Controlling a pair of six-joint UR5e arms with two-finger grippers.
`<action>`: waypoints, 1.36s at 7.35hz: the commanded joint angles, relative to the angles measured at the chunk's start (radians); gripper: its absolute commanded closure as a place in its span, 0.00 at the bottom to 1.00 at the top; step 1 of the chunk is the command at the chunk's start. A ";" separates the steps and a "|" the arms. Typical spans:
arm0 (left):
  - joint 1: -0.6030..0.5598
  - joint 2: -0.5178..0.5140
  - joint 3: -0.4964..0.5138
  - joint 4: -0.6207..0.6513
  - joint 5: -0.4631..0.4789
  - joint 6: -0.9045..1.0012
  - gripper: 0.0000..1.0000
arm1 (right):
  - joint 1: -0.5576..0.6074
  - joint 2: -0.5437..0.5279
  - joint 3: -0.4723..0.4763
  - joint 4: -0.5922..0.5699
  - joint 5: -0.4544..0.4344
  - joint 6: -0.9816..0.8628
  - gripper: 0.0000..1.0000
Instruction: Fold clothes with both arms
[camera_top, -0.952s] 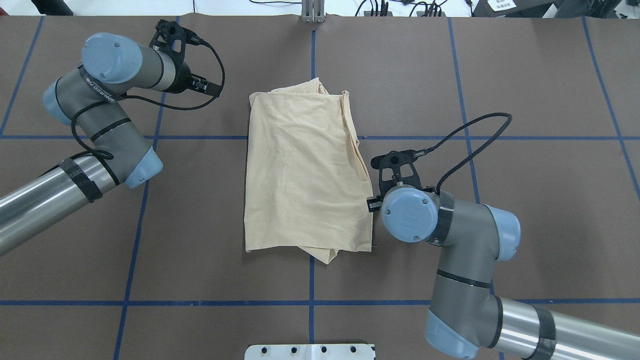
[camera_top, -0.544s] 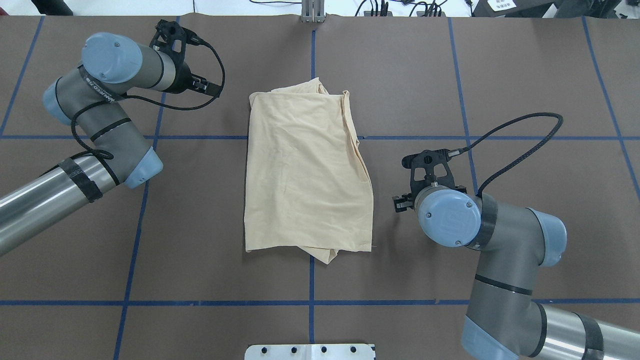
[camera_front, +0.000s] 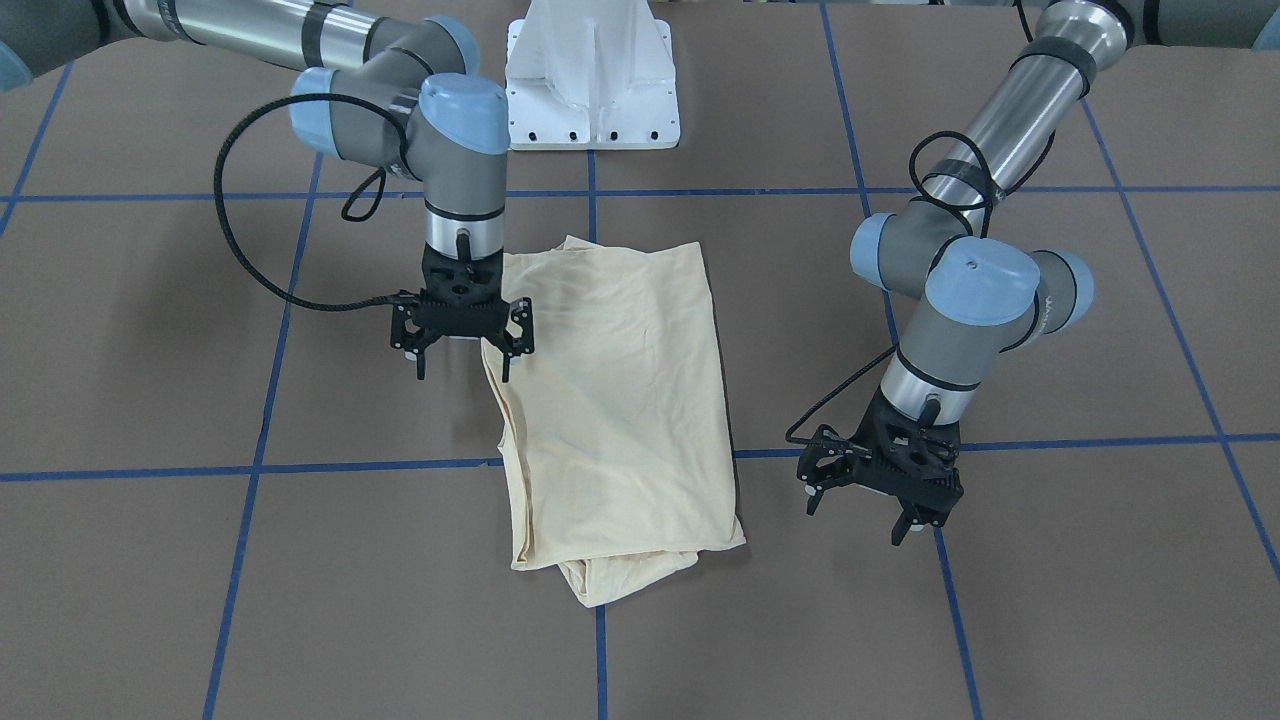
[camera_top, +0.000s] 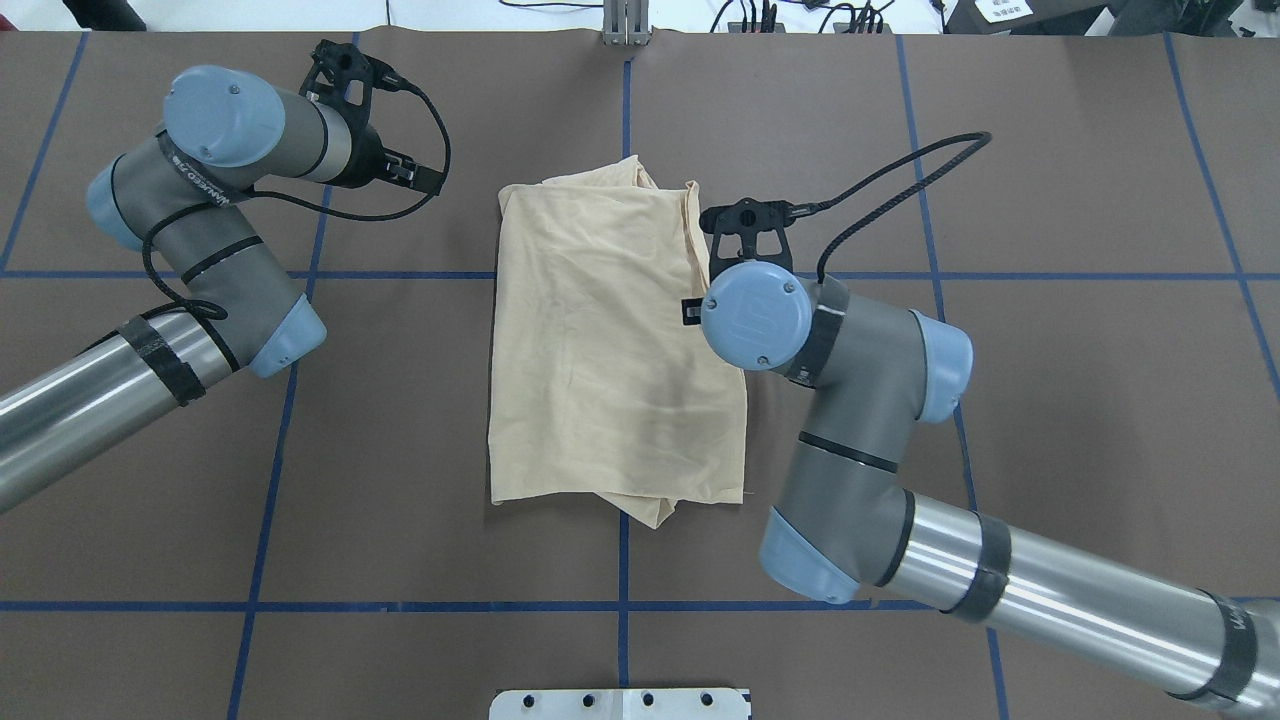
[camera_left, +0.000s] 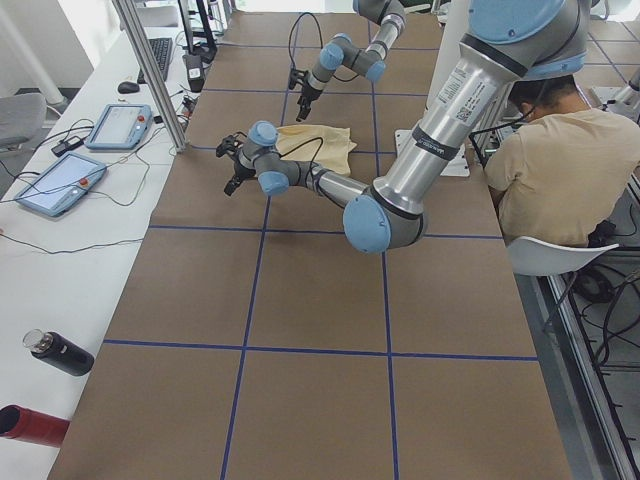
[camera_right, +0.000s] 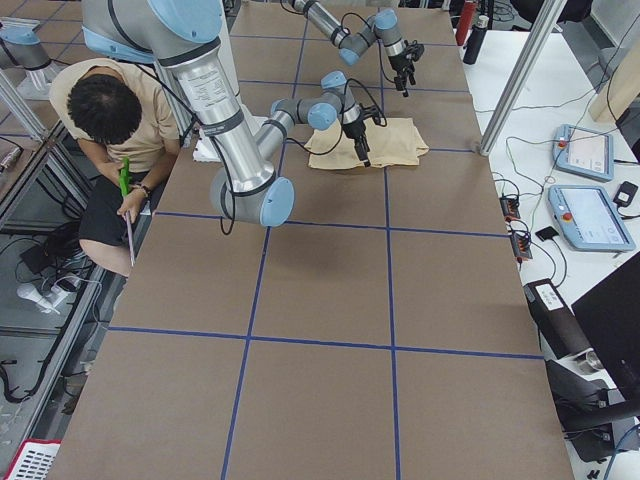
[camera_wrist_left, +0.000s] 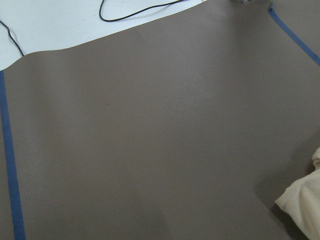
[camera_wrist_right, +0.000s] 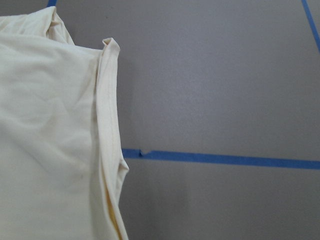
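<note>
Change: our right fingers (camera_front: 513, 345) are returning, spread open, to the shirt (camera_top: 610, 340)'s 2 o'clock edge.
Left fingers (camera_front: 903, 525): hanging open at 10 o'clock.
Meaning: we are probably lining up another fold.

Both wrists point downward, the right claw (camera_front: 462, 372) and the left claw (camera_front: 855, 522) (slightly tilted) each spread wide.

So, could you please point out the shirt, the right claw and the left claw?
shirt (camera_top: 600, 380), overhead view, middle of the folded panel.
right claw (camera_front: 462, 372), front-facing view, between its fingertips.
left claw (camera_front: 853, 522), front-facing view, between its fingertips.
</note>
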 joint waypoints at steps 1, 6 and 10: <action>0.001 0.000 0.001 0.000 0.000 -0.001 0.00 | 0.020 0.069 -0.138 0.018 0.016 0.003 0.00; 0.002 0.000 0.001 -0.002 0.000 -0.001 0.00 | 0.026 0.105 -0.228 0.015 0.025 0.001 0.00; 0.010 0.000 0.001 -0.003 0.000 -0.002 0.00 | 0.115 -0.013 -0.156 0.008 0.087 -0.116 0.00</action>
